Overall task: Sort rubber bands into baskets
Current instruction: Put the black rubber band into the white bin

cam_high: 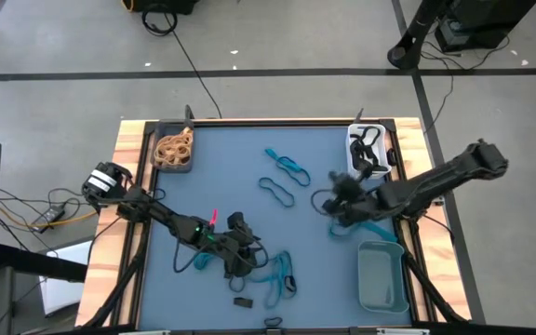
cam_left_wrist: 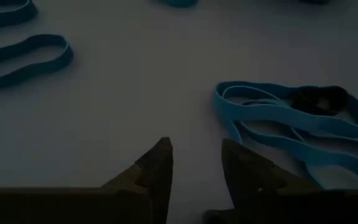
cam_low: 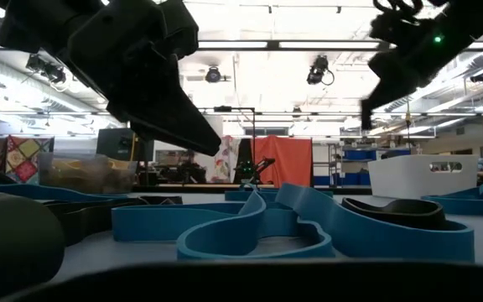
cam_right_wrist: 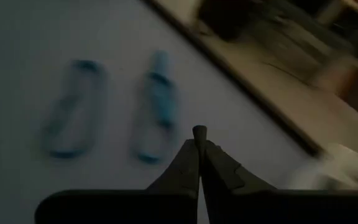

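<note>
Tan rubber bands [cam_high: 173, 149] fill the dark basket [cam_high: 159, 164] at the far left. Black bands [cam_high: 368, 141] lie in the white basket [cam_high: 354, 160] at the far right. The grey-teal basket [cam_high: 382, 276] stands near right. Loose blue bands [cam_high: 287, 166] lie flat mid-table. A bunch of blue bands [cam_left_wrist: 272, 112] with a black one [cam_left_wrist: 319, 99] on it lies just beyond my left gripper [cam_left_wrist: 194, 149], which is open with nothing between its fingers. My right gripper [cam_right_wrist: 199, 134] is shut on a small black band above the mat, beside the white basket, with two blue bands [cam_right_wrist: 157, 106] ahead of it.
More blue bands [cam_left_wrist: 23, 53] lie on the mat beyond the left gripper, and one [cam_high: 372, 229] lies under the right arm. A small black piece [cam_high: 242, 301] sits near the front edge. Wooden strips [cam_high: 128, 149] border the blue mat.
</note>
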